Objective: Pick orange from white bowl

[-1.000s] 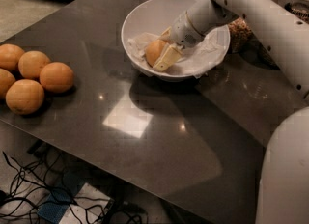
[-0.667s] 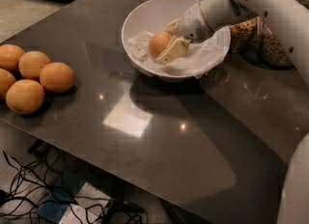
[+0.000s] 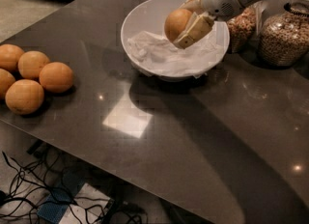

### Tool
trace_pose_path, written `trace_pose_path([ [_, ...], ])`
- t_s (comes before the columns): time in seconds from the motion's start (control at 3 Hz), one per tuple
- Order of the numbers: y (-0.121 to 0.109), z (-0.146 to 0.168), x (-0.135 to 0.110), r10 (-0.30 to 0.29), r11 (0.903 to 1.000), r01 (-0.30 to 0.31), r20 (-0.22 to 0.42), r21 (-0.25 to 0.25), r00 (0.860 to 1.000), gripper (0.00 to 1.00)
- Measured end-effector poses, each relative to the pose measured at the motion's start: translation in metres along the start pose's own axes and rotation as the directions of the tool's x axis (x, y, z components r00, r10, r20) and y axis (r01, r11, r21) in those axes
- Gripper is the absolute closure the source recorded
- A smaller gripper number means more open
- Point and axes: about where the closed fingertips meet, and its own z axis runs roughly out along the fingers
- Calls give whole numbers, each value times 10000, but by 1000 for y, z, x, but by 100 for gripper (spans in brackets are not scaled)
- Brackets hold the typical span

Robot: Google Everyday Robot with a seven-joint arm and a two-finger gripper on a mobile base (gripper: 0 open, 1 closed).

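Near the table's (image 3: 159, 136) far edge, the gripper (image 3: 187, 19) is clamped on the orange (image 3: 175, 23), holding it just above the white bowl's (image 3: 144, 16) paper (image 3: 159, 56); grasp done; carrying it clear remains.

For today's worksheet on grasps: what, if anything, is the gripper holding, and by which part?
The gripper holds the orange by its sides, one finger down its right side, above the bowl.
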Motion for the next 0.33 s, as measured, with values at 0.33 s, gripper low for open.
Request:
trace_pose_path([
  [0.33,0,0,0,0,10000,0,0,0,10000,100],
])
